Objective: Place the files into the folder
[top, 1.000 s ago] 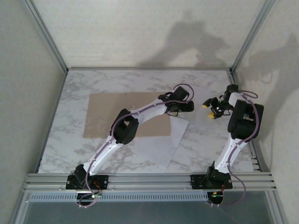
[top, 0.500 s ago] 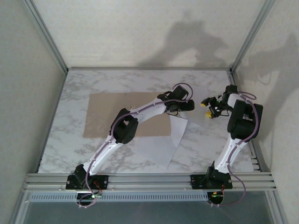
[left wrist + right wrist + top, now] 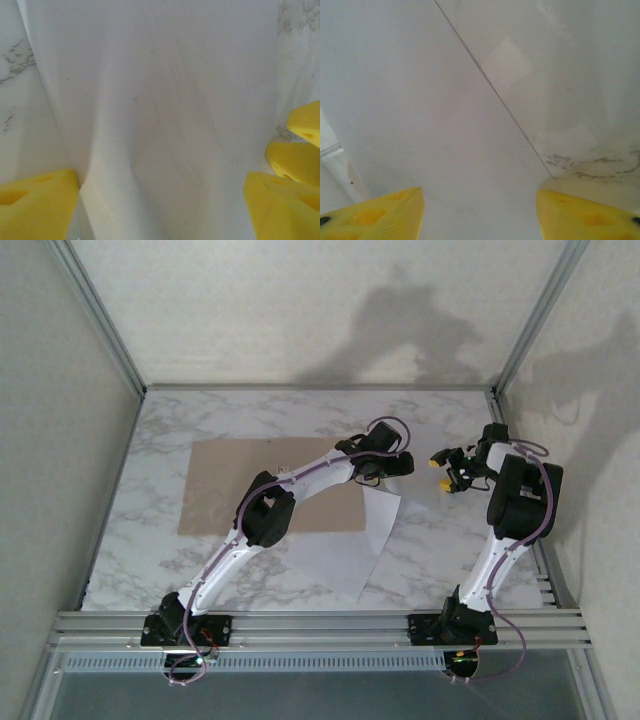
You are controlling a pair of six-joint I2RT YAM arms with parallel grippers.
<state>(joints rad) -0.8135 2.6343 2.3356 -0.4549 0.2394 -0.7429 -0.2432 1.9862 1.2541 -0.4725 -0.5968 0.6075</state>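
Soft, even light; arm shadows on the back wall (image 3: 420, 320); wrist views blurry.

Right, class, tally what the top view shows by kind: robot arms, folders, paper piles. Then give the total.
Robot arms: 2 (left arm, right arm)
Tan folder: 1
White paper pile: 1
Total: 4

My left arm (image 3: 290, 490) slants across the folder (image 3: 215, 485) and bars its right half from above, while its left half lies bare. The folder's near right corner lies on the white paper. Right of the folder, a pale white sheet lies between my grippers.
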